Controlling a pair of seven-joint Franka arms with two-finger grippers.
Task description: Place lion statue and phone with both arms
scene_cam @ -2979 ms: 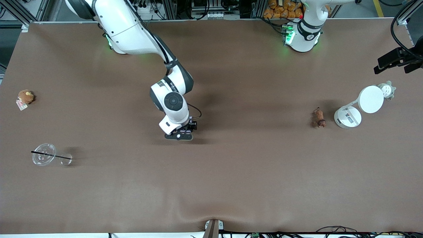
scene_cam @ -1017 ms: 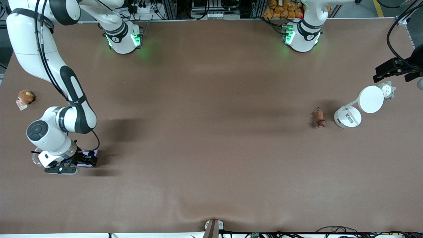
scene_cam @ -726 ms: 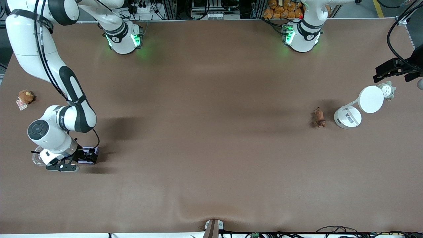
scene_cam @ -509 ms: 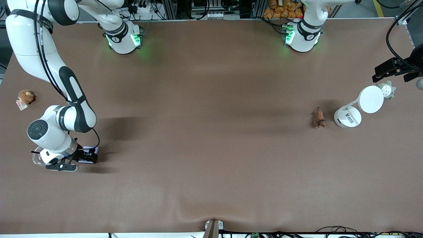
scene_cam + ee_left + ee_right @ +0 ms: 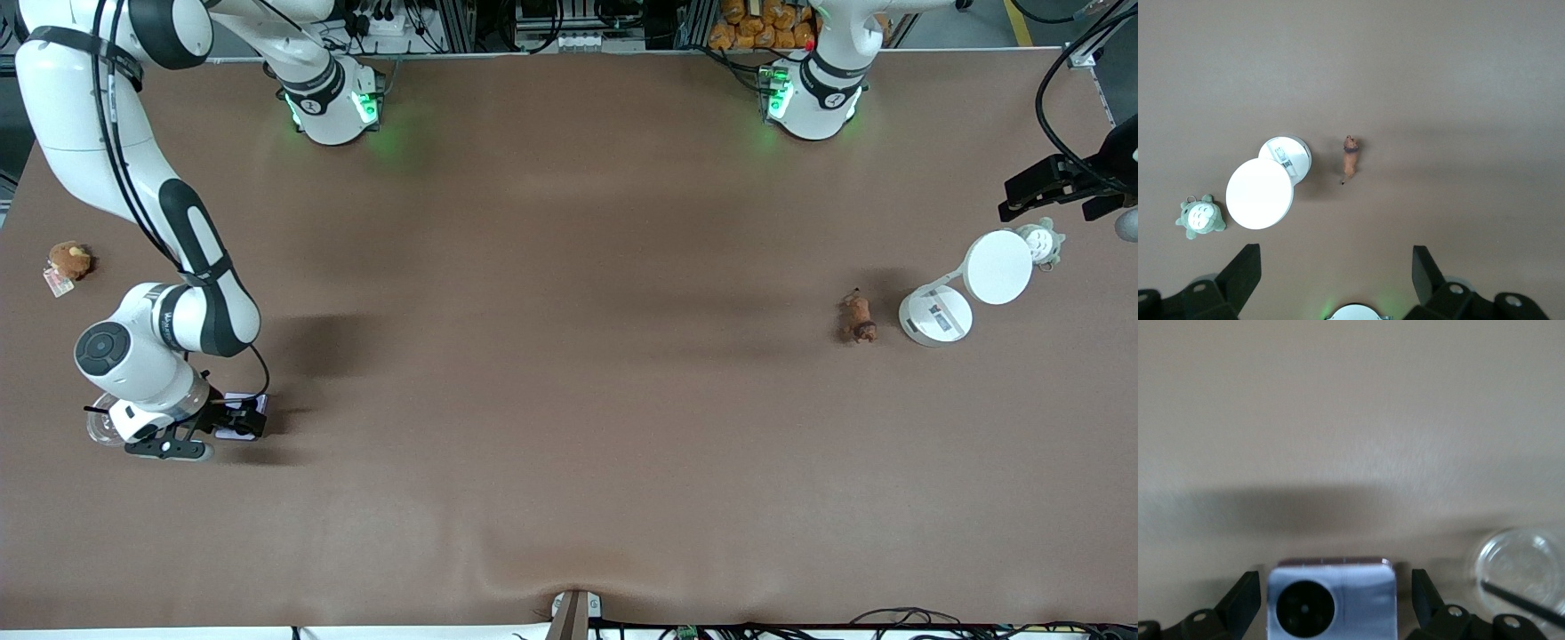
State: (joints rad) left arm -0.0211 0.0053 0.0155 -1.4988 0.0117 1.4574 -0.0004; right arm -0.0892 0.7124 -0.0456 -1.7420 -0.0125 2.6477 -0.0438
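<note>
1. The right hand (image 5: 233, 420) was low at the right arm's end of the table (image 5: 569, 444), just beside a clear plastic cup (image 5: 100, 427) with a dark straw.
2. In the right wrist view its fingers (image 5: 1245, 593) stood spread on either side of the phone (image 5: 1331, 600), with a sliver of gap showing at each side, so the phone sat between them rather than clamped.
3. The phone, pale lilac-white with a round black camera circle facing up, lay flat on the table; the front view showed only a pale corner of it (image 5: 242, 405) under the hand.
4. The left hand (image 5: 1058, 182) hung high over the left arm's end of the table, waiting, its fingers (image 5: 1245, 273) wide apart and holding nothing.
5. The lion statue (image 5: 859, 317) lay on the table just beside the round base of a white lamp (image 5: 935, 315), apart from it, with its thin tail pointing toward the robots' bases.
6. A small green plush (image 5: 1040, 242) sat by the lamp's round head.
7. A tan plush toy (image 5: 69, 260) with a tag lay near the table edge at the right arm's end, farther from the front camera than the cup.
</note>
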